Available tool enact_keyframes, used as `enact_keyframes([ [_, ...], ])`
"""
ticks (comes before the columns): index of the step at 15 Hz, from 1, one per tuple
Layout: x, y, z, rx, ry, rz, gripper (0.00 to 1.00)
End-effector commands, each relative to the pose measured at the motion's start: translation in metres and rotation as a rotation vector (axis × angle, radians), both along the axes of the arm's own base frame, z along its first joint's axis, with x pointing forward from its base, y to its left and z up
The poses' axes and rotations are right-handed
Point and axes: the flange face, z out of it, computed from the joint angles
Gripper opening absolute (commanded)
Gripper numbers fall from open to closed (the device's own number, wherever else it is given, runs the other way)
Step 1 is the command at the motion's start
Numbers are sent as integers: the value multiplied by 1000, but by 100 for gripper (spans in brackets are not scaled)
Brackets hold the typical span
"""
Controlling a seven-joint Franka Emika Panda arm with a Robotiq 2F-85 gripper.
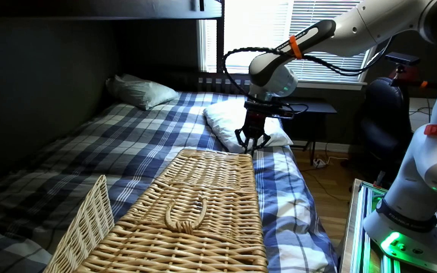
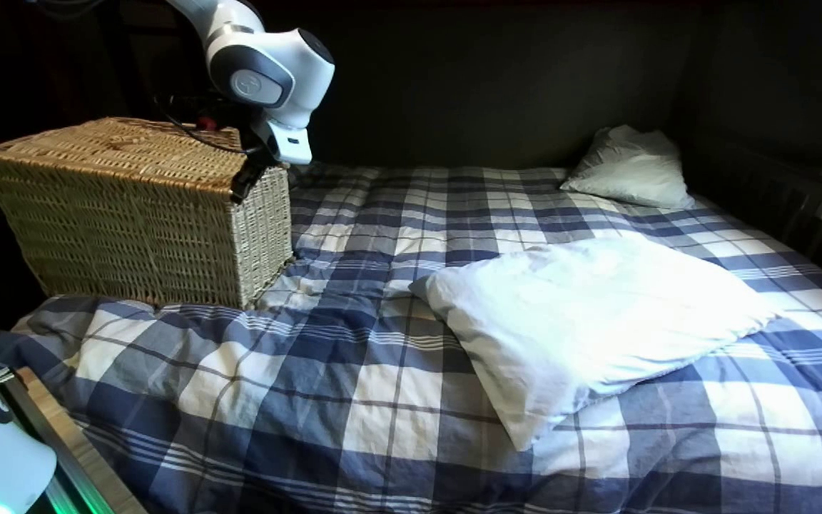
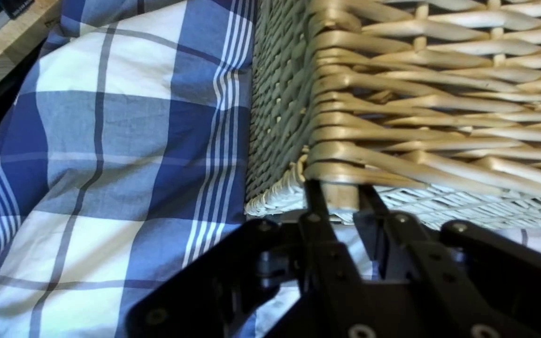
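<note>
Nearest in the wrist view, the tool (image 3: pixel 342 187) is clenched, its two black fingers (image 3: pixel 316 202) gripping a pale wooden stub (image 3: pixel 343 199) that juts from the corner of a wicker basket (image 3: pixel 280 94), right at the edge of its woven top (image 3: pixel 439 94). Both exterior views put that corner on the end facing the white pillow (image 2: pixel 596 314), with the arm (image 1: pixel 359 32) coming in from above. In an exterior view a curved handle (image 1: pixel 186 226) lies on the top, and a flat wicker panel (image 1: pixel 85 223) stands slanted alongside the basket, on the side away from the robot's base (image 1: pixel 408 227); I cannot tell whether the two are joined. The basket sits upright on a bed (image 2: pixel 354 428) spread with rumpled blue, white and grey plaid, and a wood-edged stand (image 3: pixel 7 54) runs near the bed. Beyond the basket, apart from it, that white pillow lies flat near the bed's edge, and farther back a greyish pillow (image 2: pixel 628 168) rests by the dark wall (image 2: pixel 489 93). Past the bed come a small dark desk (image 1: pixel 319 106) and a black chair (image 1: pixel 383 110), with a brightly lit window (image 1: pixel 256 34) and its blinds (image 1: pixel 313 13) farthest of all.
</note>
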Motion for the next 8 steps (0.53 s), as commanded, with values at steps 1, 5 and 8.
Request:
enact_keyframes([
  [1,-37,-15,53,-51,-72,-68,5],
  [5,-60,-30,96,-100,-123,-93,5],
  [8,-73,-39,133,-170,-194,-111,5],
])
